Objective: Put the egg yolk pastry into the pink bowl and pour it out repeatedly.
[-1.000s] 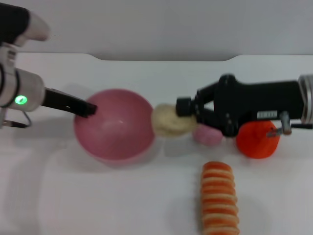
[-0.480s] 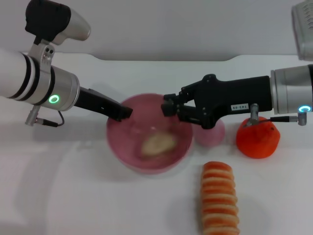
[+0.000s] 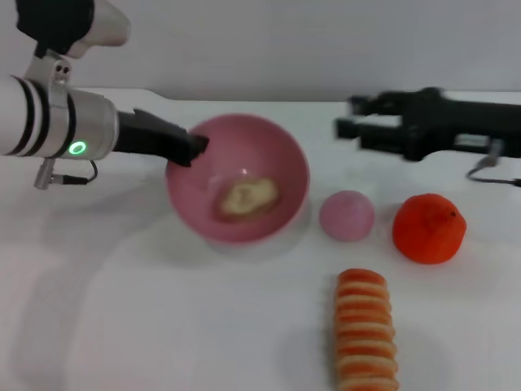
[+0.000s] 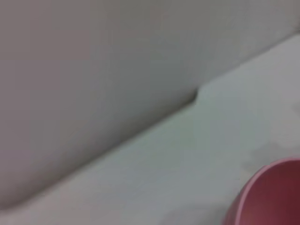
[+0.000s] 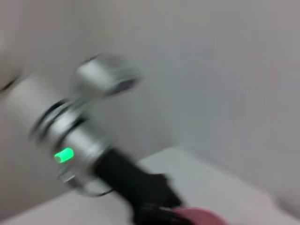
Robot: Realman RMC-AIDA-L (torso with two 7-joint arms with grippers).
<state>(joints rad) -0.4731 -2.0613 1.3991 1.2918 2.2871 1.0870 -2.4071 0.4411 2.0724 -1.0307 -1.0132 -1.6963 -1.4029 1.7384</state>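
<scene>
The pink bowl (image 3: 273, 155) is over the table left of centre, its opening tipped toward me. The egg yolk pastry (image 3: 247, 197), a pale beige lump, lies inside on the lower wall. My left gripper (image 3: 192, 150) is shut on the bowl's left rim. Part of the bowl's rim (image 4: 269, 194) also shows in the left wrist view. My right gripper (image 3: 348, 116) hangs to the bowl's right and farther back, open and holding nothing. In the right wrist view, the left arm (image 5: 79, 140) with its green light reaches down to the bowl's rim (image 5: 197, 216).
To the right of the bowl, a smooth pink dome (image 3: 347, 215) and an orange (image 3: 429, 229) sit on the white table. An orange-and-cream striped roll (image 3: 367, 330) lies nearer the front. The table's far edge meets a grey wall.
The right gripper let the pastry drop into the bowl, then drew back to the right. The left gripper has shifted the bowl right and back.
</scene>
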